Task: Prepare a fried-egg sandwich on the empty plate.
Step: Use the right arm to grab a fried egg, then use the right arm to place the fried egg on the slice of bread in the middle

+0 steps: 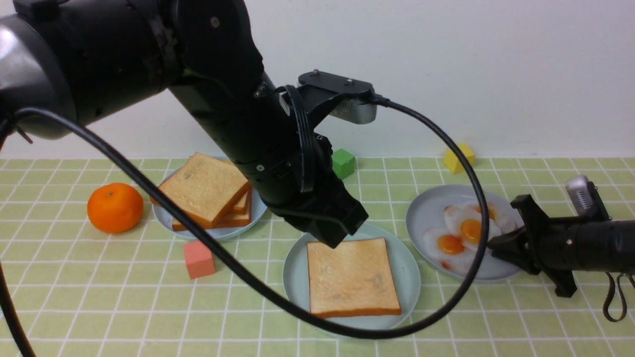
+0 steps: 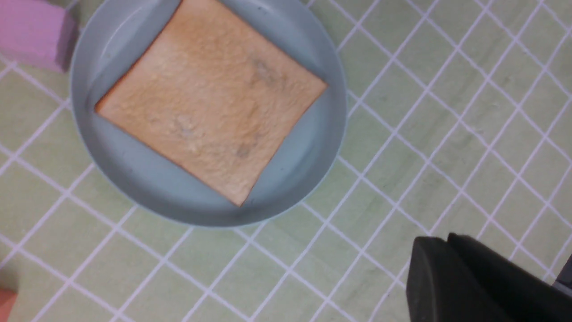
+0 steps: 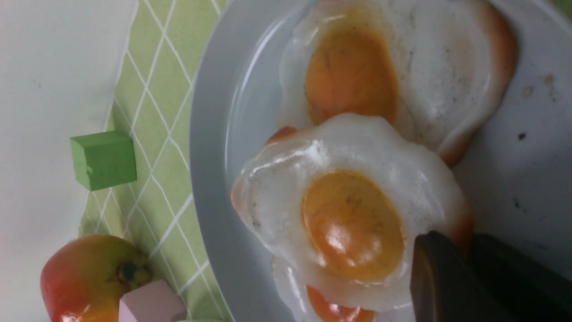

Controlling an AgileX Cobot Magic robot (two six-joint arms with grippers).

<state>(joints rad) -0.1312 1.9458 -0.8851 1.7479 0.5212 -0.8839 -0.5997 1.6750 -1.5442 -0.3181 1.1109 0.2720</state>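
A single toast slice [image 1: 352, 277] lies flat on the empty plate [image 1: 293, 270], the mint-green one at the table's centre front. My left gripper [image 1: 337, 233] hangs shut and empty high above the table. In the left wrist view its fingertips [image 2: 440, 243] are pressed together above the cloth, beside the plate [image 2: 147, 188] and toast [image 2: 214, 103]. My right gripper [image 1: 493, 243] reaches into the grey-blue egg plate [image 1: 431, 210]. There it is shut on the browned rim of the middle fried egg [image 1: 470, 230]. The right wrist view shows that egg [image 3: 348, 210] pinched in my right gripper [image 3: 464, 241], overlapping another egg [image 3: 402, 67].
A stack of toast [image 1: 208, 191] sits on a grey-blue plate at the back left, with an orange [image 1: 115, 208] beside it. A pink block [image 1: 199, 259], a green cube [image 1: 343, 163] and a yellow cube [image 1: 459, 157] stand around. A black cable [image 1: 474, 198] loops over the plates.
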